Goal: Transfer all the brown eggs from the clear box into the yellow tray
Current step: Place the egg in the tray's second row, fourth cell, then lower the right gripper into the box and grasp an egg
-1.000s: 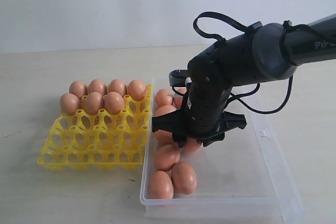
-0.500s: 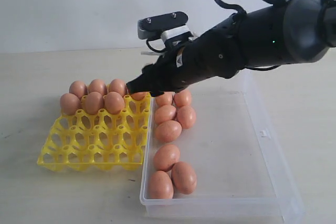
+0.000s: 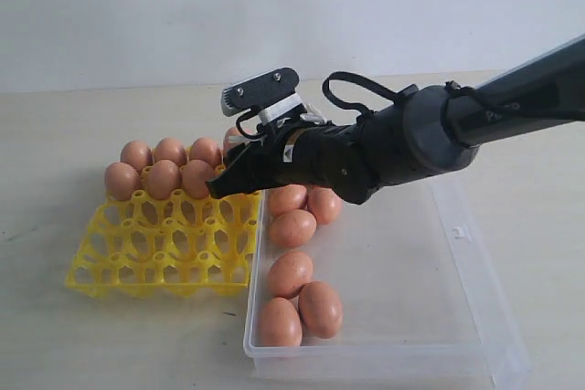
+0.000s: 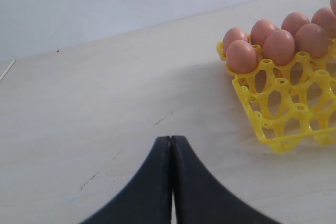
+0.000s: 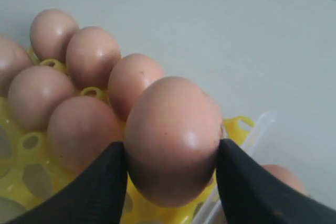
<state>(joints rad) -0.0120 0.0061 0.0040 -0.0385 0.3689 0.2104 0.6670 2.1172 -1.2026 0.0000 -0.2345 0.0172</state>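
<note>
Holding one brown egg (image 5: 173,135) across its width, your right gripper (image 3: 222,185) has both black fingers (image 5: 105,187) pressed against the shell, the jaws spread just as wide as the egg. In the exterior view the arm reaches in from the right and slopes downward. Its tip is over the yellow tray (image 3: 91,273), at the edge that lies against the clear box (image 3: 411,289); from that side the fingers hide the held egg. The right wrist view puts it just beside the seated eggs (image 3: 163,178), above the cups nearest the box wall. You cannot tell whether it touches a cup.

You can count three eggs in the tray's second row and three in the far row, with what looks like one more partly behind the gripper. The rows nearer the camera are bare cups.

Six loose eggs (image 3: 292,227) show in the box, all along its tray side, while the arm covers the far corner.

Your left gripper (image 4: 171,139) has its jaws pressed together with nothing between them, above the pale table (image 4: 79,103), apart from the tray.
</note>
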